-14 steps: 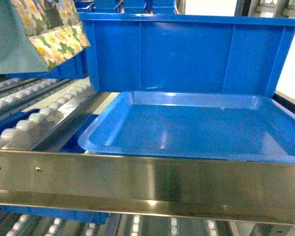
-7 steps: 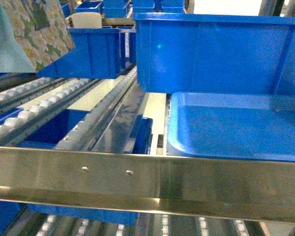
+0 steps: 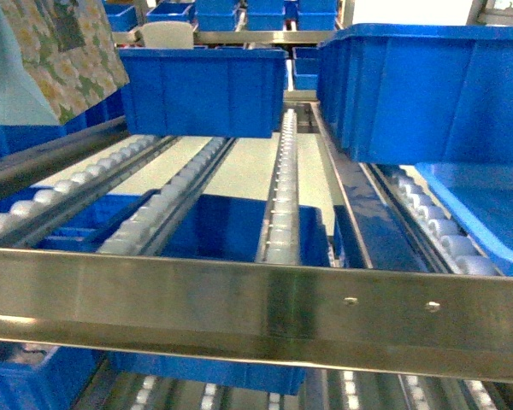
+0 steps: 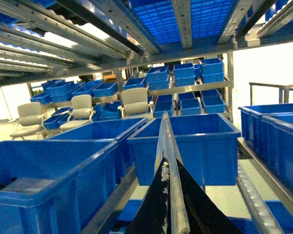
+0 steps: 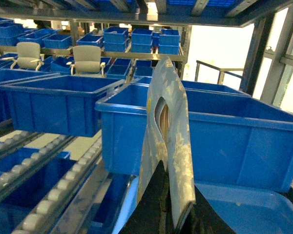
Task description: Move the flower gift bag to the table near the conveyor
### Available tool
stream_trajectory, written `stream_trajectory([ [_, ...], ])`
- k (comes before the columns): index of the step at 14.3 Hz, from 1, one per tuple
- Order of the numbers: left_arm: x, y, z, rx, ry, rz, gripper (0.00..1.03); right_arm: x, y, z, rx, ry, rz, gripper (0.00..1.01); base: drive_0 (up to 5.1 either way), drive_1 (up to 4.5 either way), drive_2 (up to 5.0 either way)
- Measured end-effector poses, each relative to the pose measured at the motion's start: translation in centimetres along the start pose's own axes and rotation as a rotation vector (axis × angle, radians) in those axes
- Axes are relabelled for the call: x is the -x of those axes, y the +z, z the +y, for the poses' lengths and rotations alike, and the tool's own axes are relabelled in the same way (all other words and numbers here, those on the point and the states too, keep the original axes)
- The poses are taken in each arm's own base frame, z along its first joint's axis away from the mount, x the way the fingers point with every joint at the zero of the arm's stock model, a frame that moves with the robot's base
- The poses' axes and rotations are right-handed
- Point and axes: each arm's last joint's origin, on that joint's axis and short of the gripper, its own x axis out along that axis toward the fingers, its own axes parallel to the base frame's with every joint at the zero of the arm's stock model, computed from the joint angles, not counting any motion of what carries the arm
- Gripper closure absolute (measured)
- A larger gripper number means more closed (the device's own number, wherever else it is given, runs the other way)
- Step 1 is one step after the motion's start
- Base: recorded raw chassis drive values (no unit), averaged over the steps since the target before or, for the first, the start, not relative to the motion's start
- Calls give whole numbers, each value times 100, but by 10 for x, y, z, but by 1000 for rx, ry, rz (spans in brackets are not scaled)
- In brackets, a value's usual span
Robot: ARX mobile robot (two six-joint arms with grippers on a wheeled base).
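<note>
- Conveyor (image 3: pixel 278 196): steel rack, roller tracks, fills head view; blue bins (image 3: pixel 201 90) on it.
- Bag (image 3: pixel 56 51): aloft upper left, cropped. Likely light, floppy paper; best gripped along top edge.
- Left gripper (image 4: pixel 170 195), right gripper (image 5: pixel 178 195): each clamped on thin bag edge.
- Table not in view.

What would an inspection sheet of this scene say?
Surface: table not in view; conveyor rollers lie ahead.
Job's things: bag held up at upper left, above the rollers.
Clutter: bins on the conveyor; tray at right.
Claws: left claw and right claw each pinch the bag's edge.
Cables: nothing seen.
Surroundings: more racks of bins; chairs behind.
</note>
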Motion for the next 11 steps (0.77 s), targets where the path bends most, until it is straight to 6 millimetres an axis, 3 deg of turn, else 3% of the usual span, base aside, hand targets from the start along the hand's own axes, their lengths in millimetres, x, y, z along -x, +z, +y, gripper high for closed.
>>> stream_trajectory([
  [11, 0, -1, 0, -4, -2, 5, 101, 0, 0, 0, 0, 0, 2, 99, -491, 209, 276],
])
